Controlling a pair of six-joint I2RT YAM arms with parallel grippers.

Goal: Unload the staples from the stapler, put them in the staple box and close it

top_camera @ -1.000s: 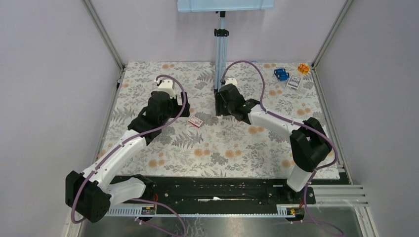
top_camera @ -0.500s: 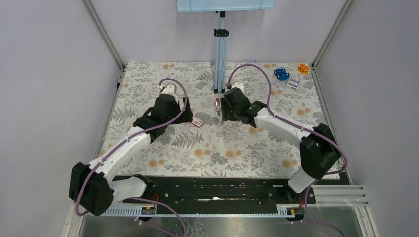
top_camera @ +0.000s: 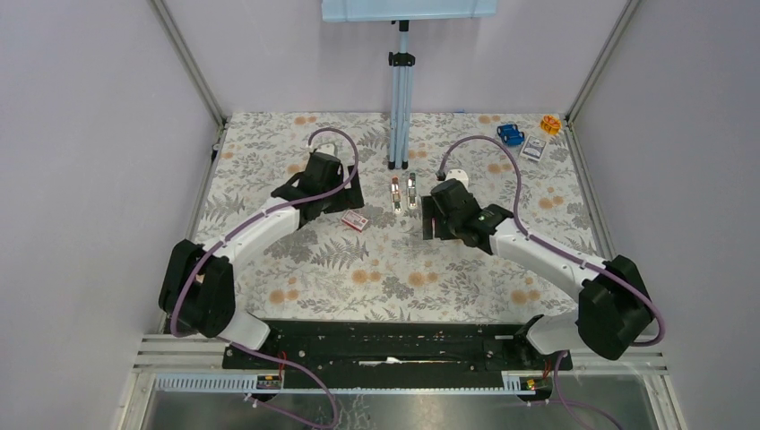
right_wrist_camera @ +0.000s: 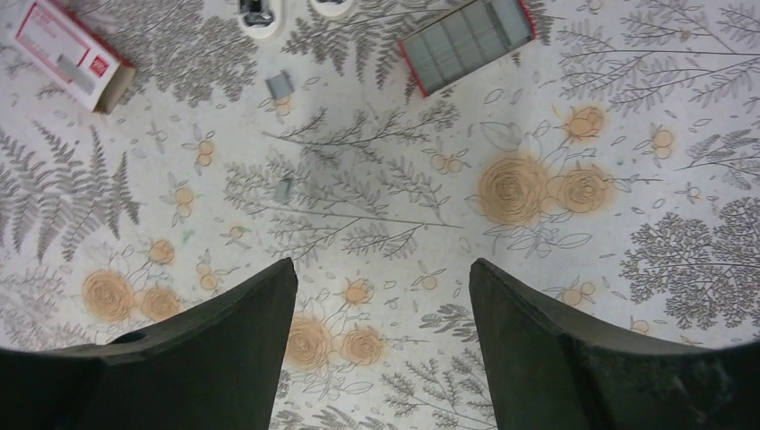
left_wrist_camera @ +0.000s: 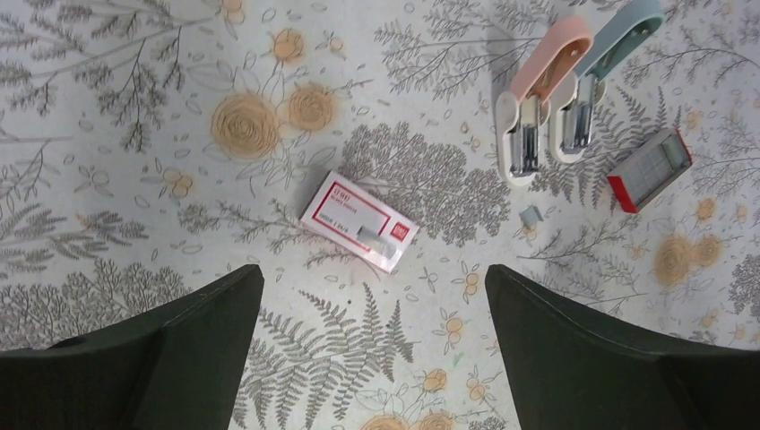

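Observation:
Two mini staplers lie open side by side, a pink one and a grey-blue one; in the top view they are at mid-table. A tiny silvery strip of staples lies on the cloth just near of them, also in the right wrist view. A second small silvery piece lies nearer. My left gripper is open and empty above the cloth, left of the staplers. My right gripper is open and empty, near of them.
A red-and-white staple box lies left of the staplers, also in the top view. An open red tray of staples lies to their right. A metal post stands behind. Small boxes and a blue toy sit at the back right.
Both arms have shifted: the left gripper moved down and right, and the right arm drew back toward the near right, uncovering the two staplers lying on the cloth.

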